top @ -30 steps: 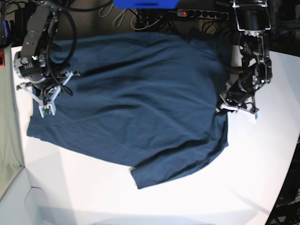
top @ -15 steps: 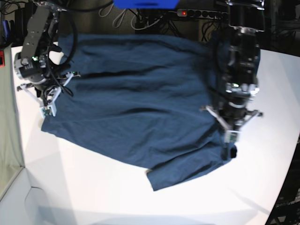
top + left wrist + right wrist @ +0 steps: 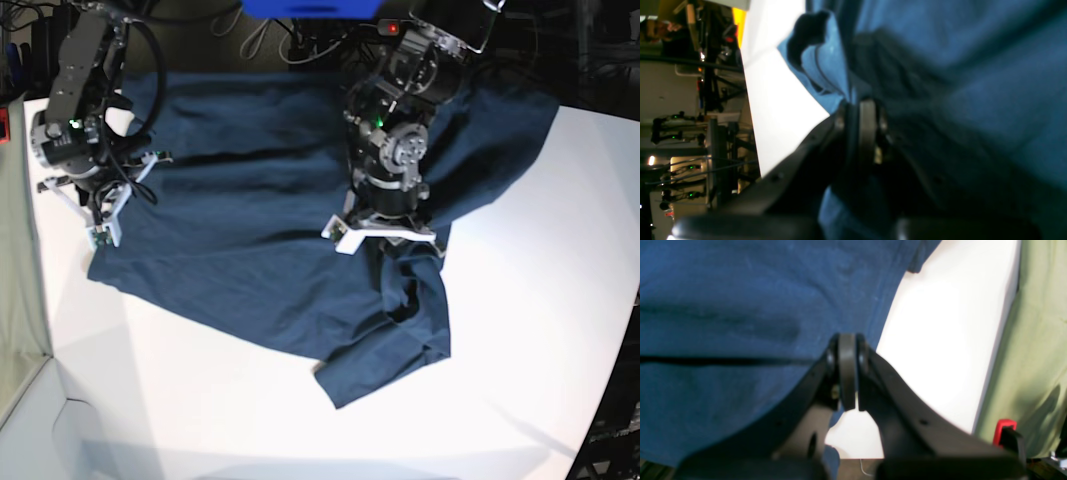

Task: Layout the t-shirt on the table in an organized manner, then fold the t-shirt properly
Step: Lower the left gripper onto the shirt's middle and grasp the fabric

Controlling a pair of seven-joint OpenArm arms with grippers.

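The dark navy t-shirt (image 3: 250,200) lies spread over the white table (image 3: 200,400), with its right part pulled up and doubled over the middle. My left gripper (image 3: 385,238) hangs over the shirt's centre, shut on a fold of the t-shirt (image 3: 973,66). In the left wrist view the left gripper (image 3: 860,108) has cloth bunched around its pads. Above the shirt's left edge my right gripper (image 3: 102,238) is shut on nothing. In the right wrist view a crease runs beneath the right gripper (image 3: 846,340). A loose flap (image 3: 385,350) trails toward the front.
A power strip (image 3: 430,30) with cables and a blue object (image 3: 310,8) sit behind the table. A green surface (image 3: 1033,340) borders the table beside the right arm, with a red part (image 3: 1005,426) near it. The table's curved edge (image 3: 615,380) runs at the right.
My left arm has swung from the shirt's right side to its middle, dragging that side of the shirt over the rest. The right arm has stayed in place.
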